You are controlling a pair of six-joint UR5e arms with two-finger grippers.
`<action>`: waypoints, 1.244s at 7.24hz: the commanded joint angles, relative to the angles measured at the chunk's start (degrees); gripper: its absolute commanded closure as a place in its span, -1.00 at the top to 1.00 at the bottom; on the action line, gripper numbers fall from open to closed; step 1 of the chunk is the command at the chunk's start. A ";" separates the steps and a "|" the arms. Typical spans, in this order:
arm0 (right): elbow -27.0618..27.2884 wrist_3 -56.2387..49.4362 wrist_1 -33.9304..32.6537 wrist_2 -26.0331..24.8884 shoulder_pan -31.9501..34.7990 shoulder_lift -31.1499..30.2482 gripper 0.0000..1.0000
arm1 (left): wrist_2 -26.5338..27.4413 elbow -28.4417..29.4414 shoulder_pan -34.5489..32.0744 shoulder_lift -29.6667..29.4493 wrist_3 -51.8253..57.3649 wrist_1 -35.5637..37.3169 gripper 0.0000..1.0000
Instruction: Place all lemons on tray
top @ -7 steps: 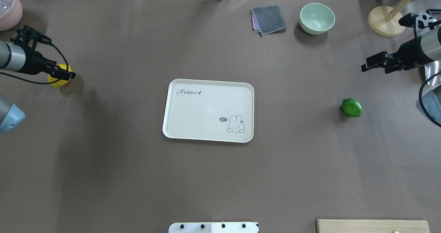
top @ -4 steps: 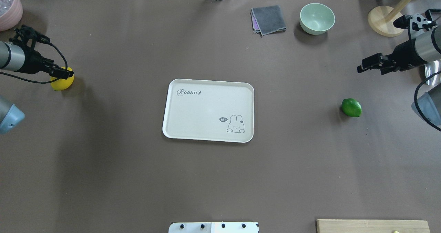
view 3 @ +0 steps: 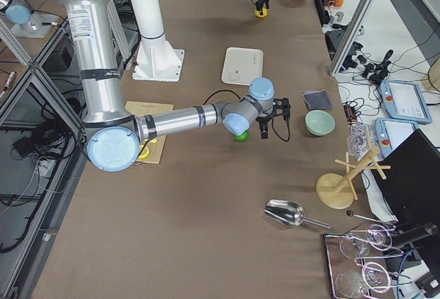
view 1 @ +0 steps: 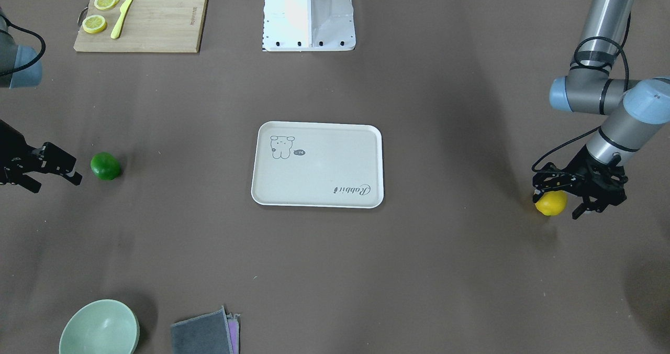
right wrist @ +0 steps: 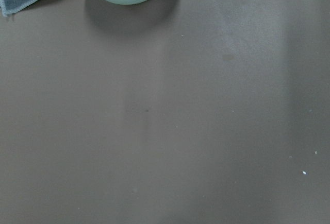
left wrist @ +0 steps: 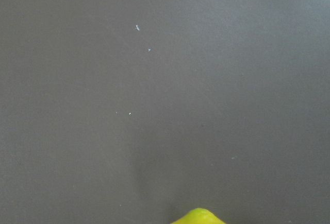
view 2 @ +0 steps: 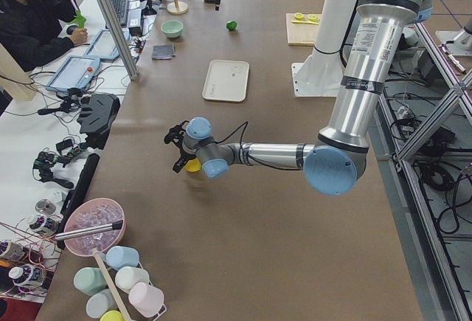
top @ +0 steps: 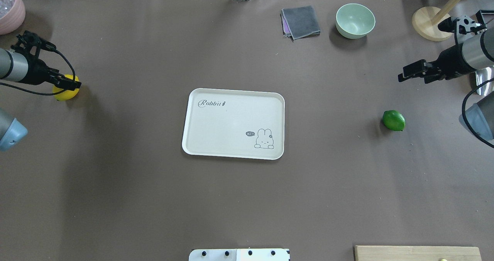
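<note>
Noting left gripper is still moving, jaws spread astride bright yellow egg-shaped lemon on brown table; right gripper, jaws spread, apart from glossy green lemon; cream rectangular tray bare; grasp next.

Mint bowl beside grey cloth — cutting board with lemon slices

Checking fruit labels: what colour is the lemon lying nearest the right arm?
The lemon is glossy dark green, clearest in the overhead exterior view.
</note>
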 commanded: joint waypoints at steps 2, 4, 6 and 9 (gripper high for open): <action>0.05 0.00 0.08 0.00 -0.01 0.10 1.00 | -0.59 -0.29 0.24 1.45 -0.58 -0.17 -0.80; 0.14 0.00 0.08 0.00 -0.61 0.18 1.00 | -5.56 -3.00 -0.98 1.64 -0.76 1.91 -1.00; 0.14 0.00 0.08 -4.01 -4.46 0.71 1.00 | -14.10 -9.39 -8.44 -0.81 -0.41 15.22 -1.00; -0.39 -4.62 4.79 -7.55 -8.69 -0.95 1.00 | -15.01 -11.19 -10.22 -4.07 0.03 21.17 -1.00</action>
